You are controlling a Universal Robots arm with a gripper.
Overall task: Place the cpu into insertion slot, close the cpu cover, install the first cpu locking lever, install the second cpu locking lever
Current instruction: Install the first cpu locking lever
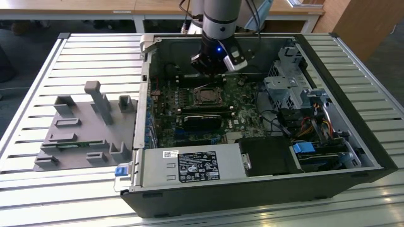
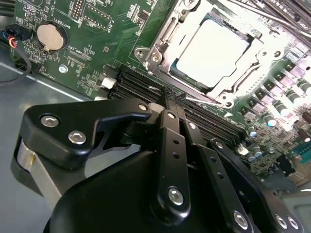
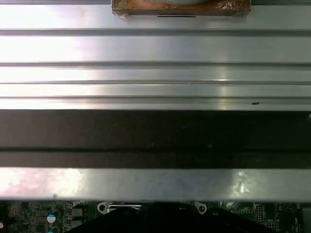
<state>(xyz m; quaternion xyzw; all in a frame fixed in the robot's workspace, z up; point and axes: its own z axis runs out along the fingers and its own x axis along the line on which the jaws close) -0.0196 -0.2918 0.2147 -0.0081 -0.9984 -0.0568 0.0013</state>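
Black case (image 1: 252, 194) holding green board (image 2: 97, 43), cpu (image 2: 214, 48) in insertion slot (image 2: 170, 70)

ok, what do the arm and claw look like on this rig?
The arm is a grey cylindrical tube ending in a black wrist with a small blue light. Dark cables run beside it. The claw is matte black, built of jointed link bars studded with silver screws.

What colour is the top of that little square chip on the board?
Pale silver-grey; the cpu shows best in the second wrist view.
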